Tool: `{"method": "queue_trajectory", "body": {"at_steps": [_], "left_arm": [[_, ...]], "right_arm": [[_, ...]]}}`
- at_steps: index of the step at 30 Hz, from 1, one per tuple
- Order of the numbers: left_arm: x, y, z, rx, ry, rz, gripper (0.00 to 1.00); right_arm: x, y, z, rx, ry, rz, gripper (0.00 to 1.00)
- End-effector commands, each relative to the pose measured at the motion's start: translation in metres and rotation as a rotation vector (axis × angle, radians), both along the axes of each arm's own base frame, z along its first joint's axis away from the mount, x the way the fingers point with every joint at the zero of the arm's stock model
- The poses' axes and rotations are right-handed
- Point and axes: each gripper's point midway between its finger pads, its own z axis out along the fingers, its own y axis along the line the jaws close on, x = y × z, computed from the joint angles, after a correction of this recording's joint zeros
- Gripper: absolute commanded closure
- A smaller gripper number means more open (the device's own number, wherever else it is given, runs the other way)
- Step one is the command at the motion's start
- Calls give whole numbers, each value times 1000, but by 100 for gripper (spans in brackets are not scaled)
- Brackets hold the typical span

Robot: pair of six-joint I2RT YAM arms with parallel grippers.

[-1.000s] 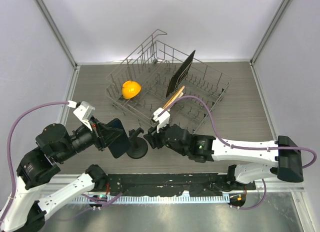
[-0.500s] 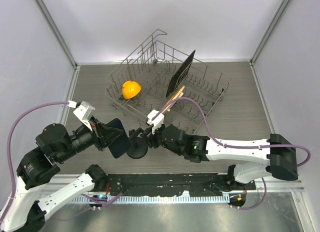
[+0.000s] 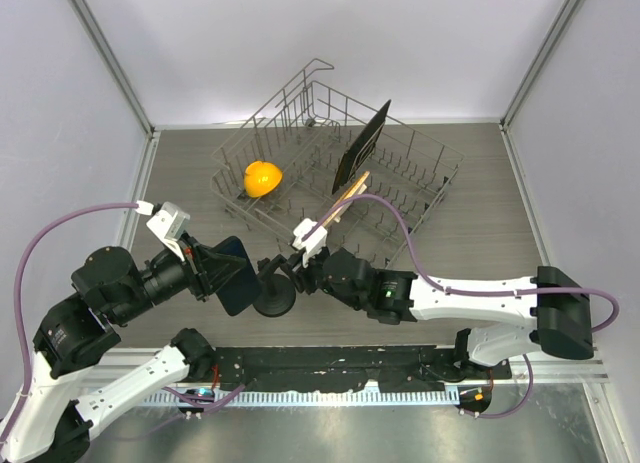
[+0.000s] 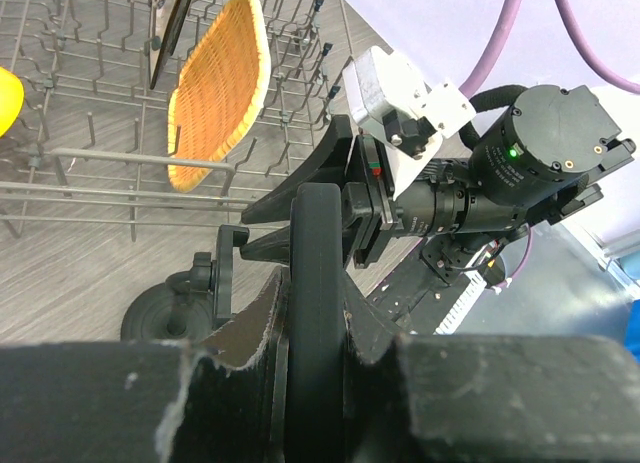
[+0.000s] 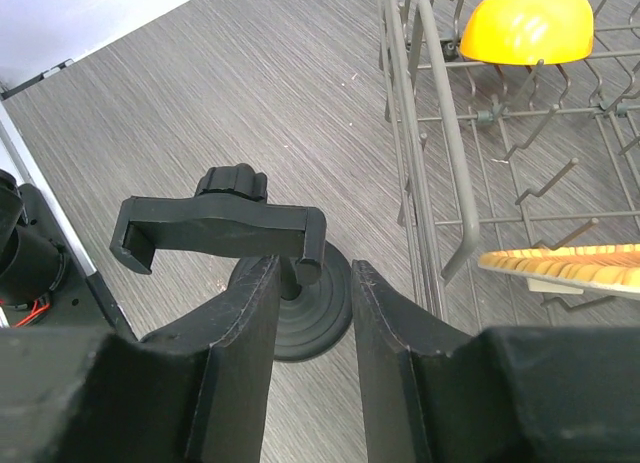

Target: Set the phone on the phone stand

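Right gripper (image 5: pixel 315 270), just slid toward nine o'clock, is straddling the stand (image 5: pixel 215 228) unclenched, seemingly bracing it for the phone (image 4: pixel 317 273) clutched by the left gripper (image 4: pixel 314 318).

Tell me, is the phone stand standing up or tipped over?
Standing up. The phone stand has its round base flat on the table, empty clip on top.

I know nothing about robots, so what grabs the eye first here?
A bright orange rounded object glows inside the grey wire dish rack at the back. Nearer, the left arm's jaws clamp a glossy black flat phone, while the right arm's jaws straddle the neck of the small black disc-based phone stand between the arms.
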Motion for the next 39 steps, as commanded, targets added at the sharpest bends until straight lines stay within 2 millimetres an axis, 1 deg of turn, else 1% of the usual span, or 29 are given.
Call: {"method": "queue_trajectory", "body": {"at_steps": [1,5,6,9,11,15,16,17,18,19,20,21,22,23,24,25,26,27,28,29,30,31,32,33,35,36,39], "left_arm": [[2,-6,22,-65,-48,-12,100],[2,-6,21,-64,-45,-12,100],[1,-6,21,-66,-44,-13,100],[1,-6,20,-62,-42,-15,100],[2,-6,18,-58,-41,-14,100],[1,-9,13,-57,-40,-31,100],[0,-12,7,-52,-38,-48,100],[-5,-18,12,-76,-64,-98,100],[-10,-23,13,-82,-93,-142,100],[-12,-27,3,-86,-105,-177,100],[-14,-33,18,-144,-183,-209,100],[-27,-41,20,-175,-217,-300,100],[-29,-48,8,-190,-234,-342,100],[-35,-53,27,-259,-328,-393,100],[-45,-58,28,-280,-356,-467,99],[-47,-63,23,-286,-370,-501,100],[-48,-67,32,-311,-418,-529,100],[-54,-72,29,-309,-428,-582,100],[-53,-75,29,-317,-452,-601,100],[-52,-81,36,-341,-501,-626,100],[-53,-84,35,-345,-523,-647,100],[-51,-88,25,-334,-534,-667,100],[-48,-92,24,-328,-565,-674,100],[-46,-95,19,-306,-575,-680,100],[-42,-98,8,-258,-636,-695,100],[-38,-100,3,-237,-648,-692,100],[-37,-103,-10,-169,-663,-728,100]], "right_arm": [[6,9,23,59,-49,-9,61],[9,12,22,54,-52,-8,64],[9,12,25,61,-54,-8,64],[10,13,26,63,-62,-8,69],[10,14,25,57,-63,-2,77],[13,15,25,54,-70,-6,100],[11,16,25,55,-67,6,99],[11,16,24,50,-68,17,100],[11,15,25,52,-69,24,100],[11,15,25,54,-68,34,100],[6,17,22,55,-63,77,100],[6,17,23,61,-60,95,100],[9,14,24,68,-57,96,100],[7,16,24,75,-47,128,100],[8,15,23,82,-34,133,100],[13,13,22,85,-26,127,100],[11,14,23,91,-15,154,99],[10,14,24,98,-12,162,100],[9,15,25,102,-10,177,100],[7,17,27,109,-7,193,100],[3,18,27,114,0,223,100],[2,20,27,118,8,237,100],[-1,21,28,124,11,263,100],[-5,23,28,128,19,292,100],[-4,23,26,128,27,308,100],[-5,23,26,128,26,315,100],[-3,22,26,135,33,329,100]]}}
